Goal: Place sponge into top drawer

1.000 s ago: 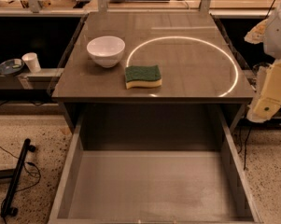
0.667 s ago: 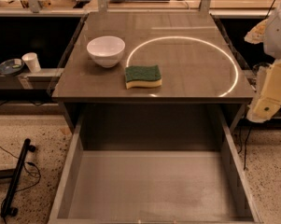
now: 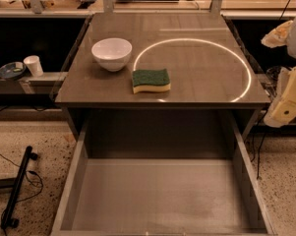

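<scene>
The sponge [image 3: 151,80], dark green on pale yellow foam, lies flat on the tabletop [image 3: 201,82] near its front edge, left of centre. The top drawer [image 3: 162,195] is pulled wide open below the table front, and its grey bottom holds nothing. My gripper [image 3: 286,100] shows as a cream-coloured part at the right edge of the view. It is beside the table's front right corner, well to the right of the sponge and apart from it. It holds nothing that I can see.
A white bowl [image 3: 111,53] stands on the table just behind and left of the sponge. A bright ring of light reflects on the tabletop. A paper cup [image 3: 34,65] and a small dish [image 3: 11,70] sit on a low shelf at left. A black bar [image 3: 17,191] lies on the floor at left.
</scene>
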`<state>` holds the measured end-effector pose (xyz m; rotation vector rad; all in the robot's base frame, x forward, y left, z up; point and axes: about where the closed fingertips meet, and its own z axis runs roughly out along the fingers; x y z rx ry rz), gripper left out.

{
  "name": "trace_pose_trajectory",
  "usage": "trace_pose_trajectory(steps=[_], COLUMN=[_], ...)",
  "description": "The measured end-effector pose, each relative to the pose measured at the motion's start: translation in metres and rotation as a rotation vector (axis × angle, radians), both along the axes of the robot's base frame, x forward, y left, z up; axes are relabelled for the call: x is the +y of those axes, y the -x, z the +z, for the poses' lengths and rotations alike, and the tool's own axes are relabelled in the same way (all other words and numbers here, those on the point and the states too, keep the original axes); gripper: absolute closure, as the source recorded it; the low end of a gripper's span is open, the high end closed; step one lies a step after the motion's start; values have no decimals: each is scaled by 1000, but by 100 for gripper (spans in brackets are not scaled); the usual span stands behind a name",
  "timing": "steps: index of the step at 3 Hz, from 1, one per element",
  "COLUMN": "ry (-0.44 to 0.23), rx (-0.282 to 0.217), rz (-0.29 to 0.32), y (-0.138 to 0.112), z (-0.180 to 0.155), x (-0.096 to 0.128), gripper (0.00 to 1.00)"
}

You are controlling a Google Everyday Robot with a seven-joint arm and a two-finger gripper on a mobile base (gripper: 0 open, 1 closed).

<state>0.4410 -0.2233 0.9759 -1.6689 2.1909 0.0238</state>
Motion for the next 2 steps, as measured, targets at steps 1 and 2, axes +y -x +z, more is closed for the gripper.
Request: trace_pose_trajectory(steps=[1,2], ry=[-107,-162], rx=[24,38], rz=[32,54], y=[-5,-8], z=[-7,-11], x=[-1,0], gripper=[0,0])
